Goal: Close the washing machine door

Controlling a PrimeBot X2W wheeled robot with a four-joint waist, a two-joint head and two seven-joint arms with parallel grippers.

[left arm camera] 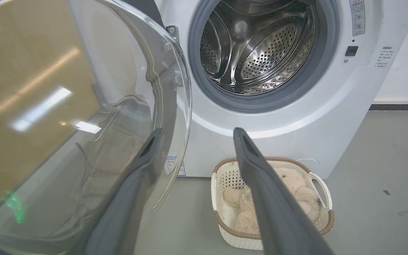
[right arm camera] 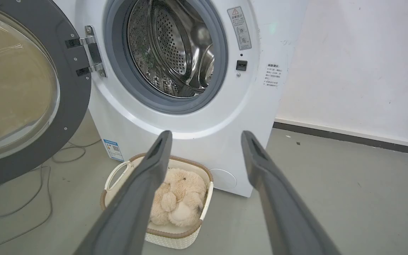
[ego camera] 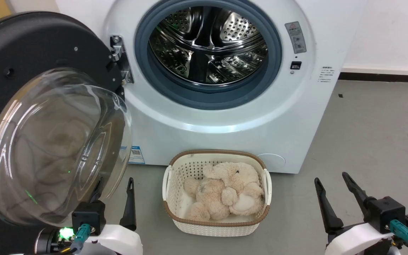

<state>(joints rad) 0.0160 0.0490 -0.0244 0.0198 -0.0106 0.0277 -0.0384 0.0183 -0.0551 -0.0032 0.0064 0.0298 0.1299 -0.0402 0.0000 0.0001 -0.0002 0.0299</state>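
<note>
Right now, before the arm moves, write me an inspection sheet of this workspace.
Surface: grey floor, a few small dark marks.
Job's things: washing machine door swung wide open to the left on its hinge; washing machine stands open, no laundry visible in the drum.
Clutter: white basket holding plush toys, on the floor before the machine.
Grippers: left tool open, empty, by the door's glass bowl; right tool open, empty, low right.
Cables: loose cable on the floor under the door.
Surroundings: white wall, dark skirting.
</note>
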